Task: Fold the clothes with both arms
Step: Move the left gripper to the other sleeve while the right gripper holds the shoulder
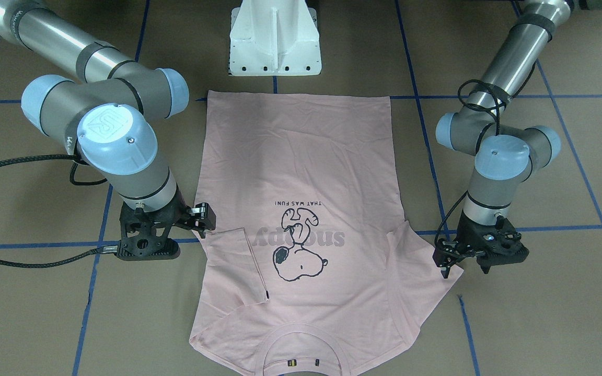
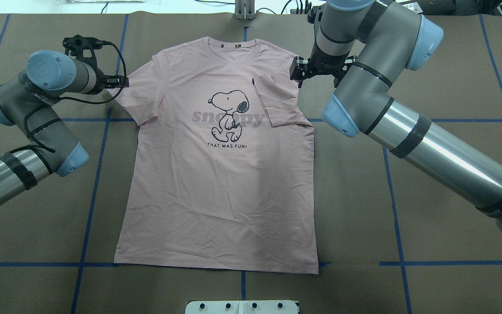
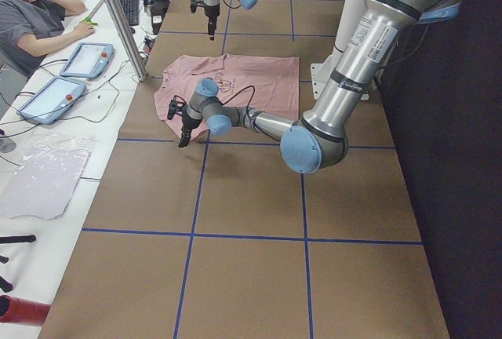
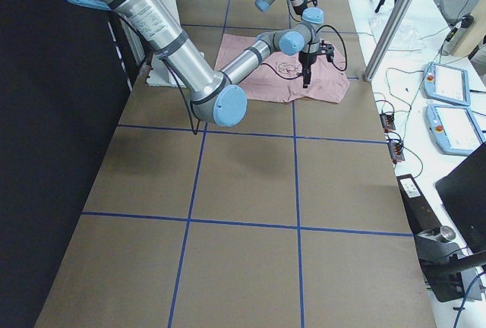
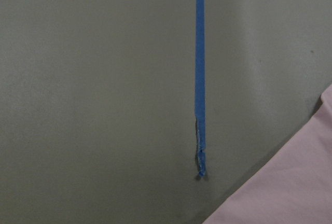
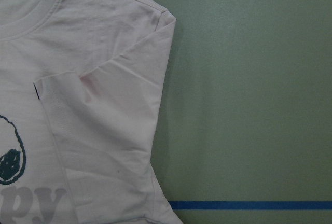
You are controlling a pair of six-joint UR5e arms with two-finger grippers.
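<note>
Shirt [image 2: 220, 187] flat on table [image 2: 408, 196], print up, collar [image 2: 238, 43] far from base [image 1: 275, 42]. Right sleeve [image 2: 279, 102] folded in over chest; left sleeve [image 2: 140, 93] lying out flat. My right claw [image 1: 204, 218] spread, empty, just beside folded sleeve. My left claw [image 1: 464, 269] spread too, empty, at left sleeve's edge.

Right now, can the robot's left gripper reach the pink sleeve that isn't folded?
Probably yes. The left gripper hangs right at the flat sleeve, by its outer edge, with nothing in between.
</note>
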